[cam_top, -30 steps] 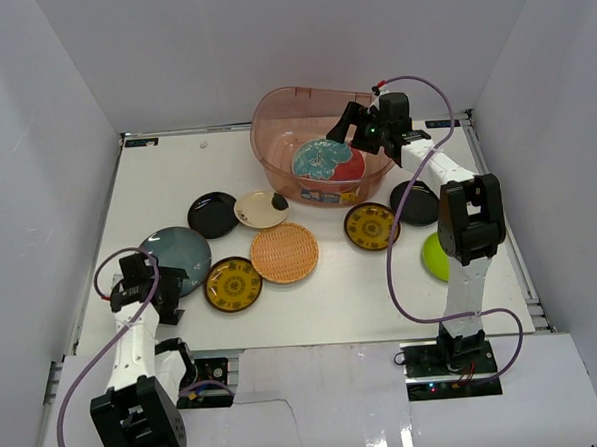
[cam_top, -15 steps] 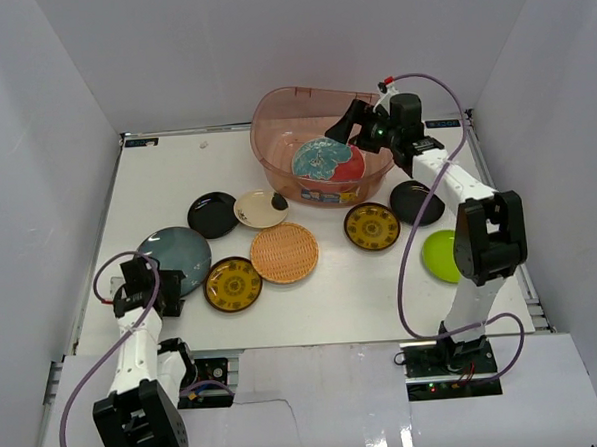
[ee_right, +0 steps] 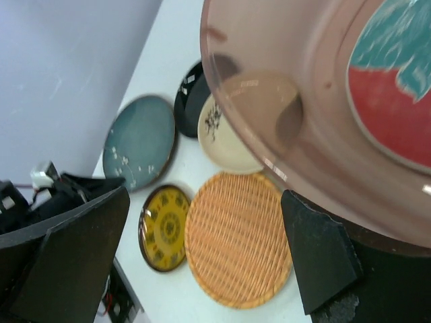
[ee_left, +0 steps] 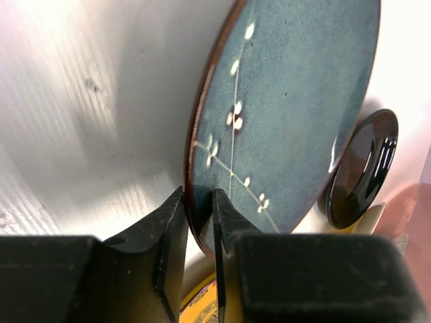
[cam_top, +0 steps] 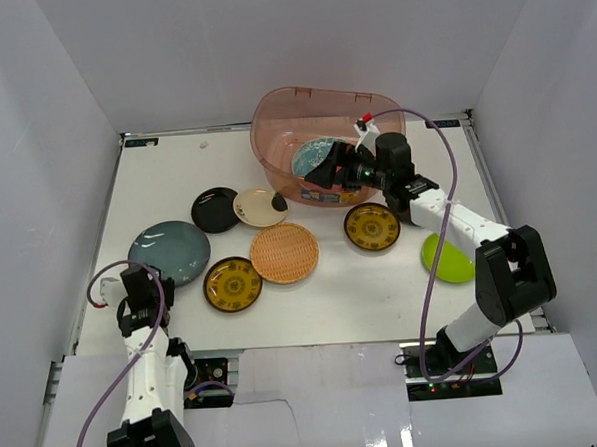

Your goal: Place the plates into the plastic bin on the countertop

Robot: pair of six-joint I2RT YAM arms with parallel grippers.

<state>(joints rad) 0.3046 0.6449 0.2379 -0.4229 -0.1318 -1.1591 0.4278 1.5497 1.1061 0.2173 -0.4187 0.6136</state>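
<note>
Since a second ago my left gripper [ee_left: 199, 202] has narrowed onto the near rim of the blue plate [ee_left: 289, 101], left on the tabletop [cam_top: 362, 280]. The bin [cam_top: 273, 115] lies well ahead-right. My right gripper [cam_top: 328, 170], wide and empty, has backed out beside it.

Red-and-teal plate [cam_top: 311, 155] lies in bin [cam_top: 271, 113]; grey-blue plate [cam_top: 170, 252] gripped at rim.

The white countertop [cam_top: 313, 308] carries a pinkish bin [cam_top: 271, 155] at the back and, nearer, dishes — grey-blue plate [cam_top: 170, 252], black plate [cam_top: 214, 209], cream plate [cam_top: 256, 208], wicker plate [cam_top: 284, 252], two yellow-patterned plates [cam_top: 233, 284] [cam_top: 371, 226], lime plate [cam_top: 447, 260].
</note>
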